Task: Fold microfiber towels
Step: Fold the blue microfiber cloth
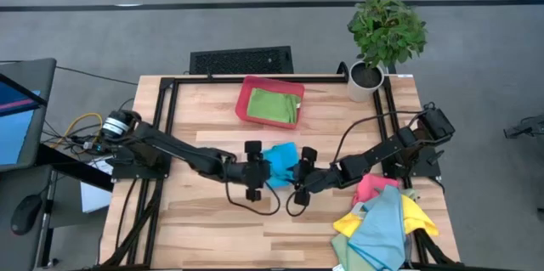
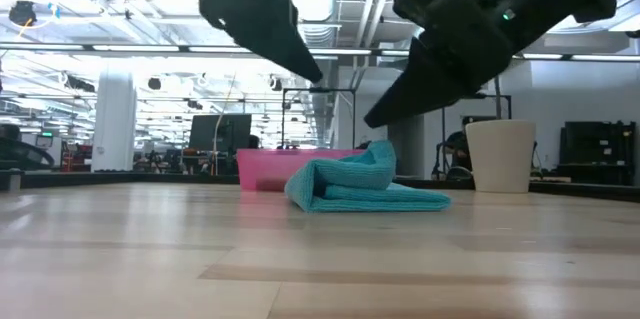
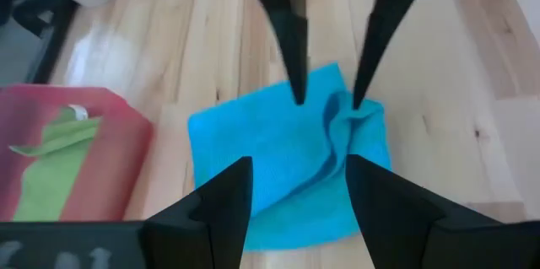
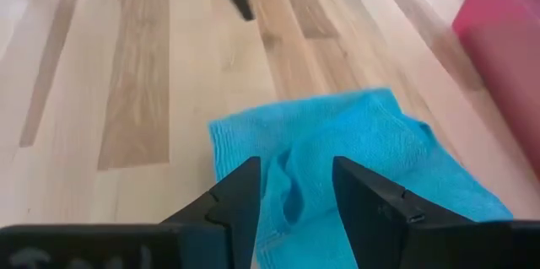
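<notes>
Bright blue and soft, the folded towel (image 1: 280, 164) lies rumpled at mid-table (image 1: 204, 228), a raised crease along one side. The left gripper (image 3: 288, 186) and right gripper (image 4: 295, 186) hover over it from opposite sides, fingers parted, holding nothing. Only the high view shows the heap of pink, yellow and pale blue towels (image 1: 382, 220) at the right corner; a green towel (image 1: 274, 105) lies in the rigid red tray (image 1: 243, 101). The low view shows the blue towel's layered, plush edges.
</notes>
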You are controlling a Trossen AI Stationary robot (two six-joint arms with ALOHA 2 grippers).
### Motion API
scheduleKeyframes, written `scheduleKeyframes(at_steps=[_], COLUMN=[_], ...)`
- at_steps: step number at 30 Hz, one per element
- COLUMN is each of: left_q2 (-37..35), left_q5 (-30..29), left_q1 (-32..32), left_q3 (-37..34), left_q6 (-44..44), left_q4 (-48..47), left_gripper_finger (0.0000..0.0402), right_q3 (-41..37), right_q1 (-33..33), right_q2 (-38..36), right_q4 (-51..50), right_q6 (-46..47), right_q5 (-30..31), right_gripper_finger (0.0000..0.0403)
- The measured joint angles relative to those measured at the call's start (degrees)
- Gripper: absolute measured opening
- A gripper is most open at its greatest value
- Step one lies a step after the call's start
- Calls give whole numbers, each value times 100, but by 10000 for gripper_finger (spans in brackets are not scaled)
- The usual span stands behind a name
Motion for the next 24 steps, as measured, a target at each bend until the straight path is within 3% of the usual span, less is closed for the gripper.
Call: scheduleKeyframes(at_steps=[12,24], left_q2=[401,402], left_q5=[9,-47], left_q1=[-91,-132], left_q3=[-404,-409], left_q6=[-416,-444], left_q4=[462,534], left_gripper_finger=[185,185], right_q3=[32,42], right_q1=[-11,163], right_q2=[498,98], right_q4=[-424,-1171], right_q6=[209,803], right_q5=[19,435], right_gripper_finger=[175,138])
